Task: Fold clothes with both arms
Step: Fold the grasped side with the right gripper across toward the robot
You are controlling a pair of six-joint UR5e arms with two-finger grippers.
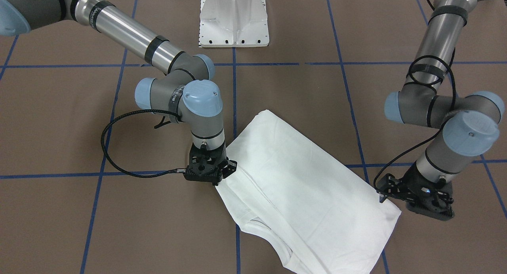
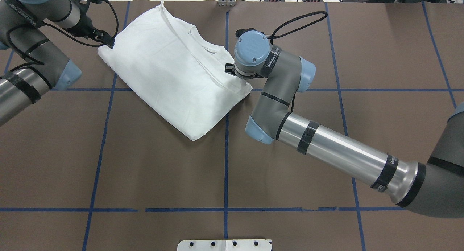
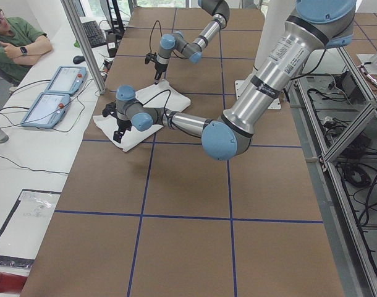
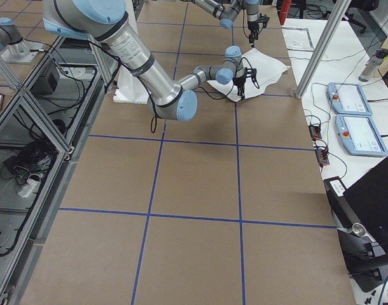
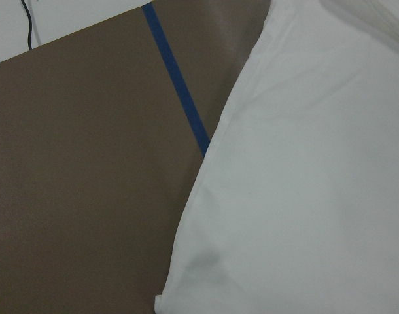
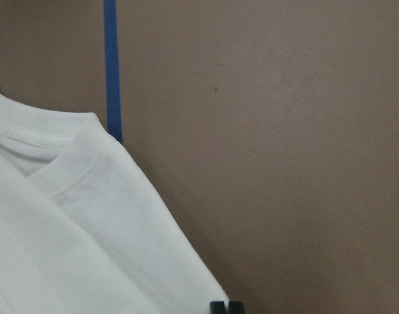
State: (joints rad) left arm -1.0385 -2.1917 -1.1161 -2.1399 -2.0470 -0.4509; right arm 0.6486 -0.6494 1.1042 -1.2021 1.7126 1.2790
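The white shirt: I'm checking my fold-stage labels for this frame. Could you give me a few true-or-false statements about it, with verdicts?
1. The shirt is folded into a compact bundle, lying diagonal to the blue tape lines. True.
2. The shirt hangs in the air between the two arms. False: it lies on the table.
3. The left gripper is at one corner of the shirt and the right gripper at the opposite edge. True.
4. Black text shows on the shirt's upper face. False: the visible surface is plain white.
5. Part of the shirt covers a blue tape line. True.
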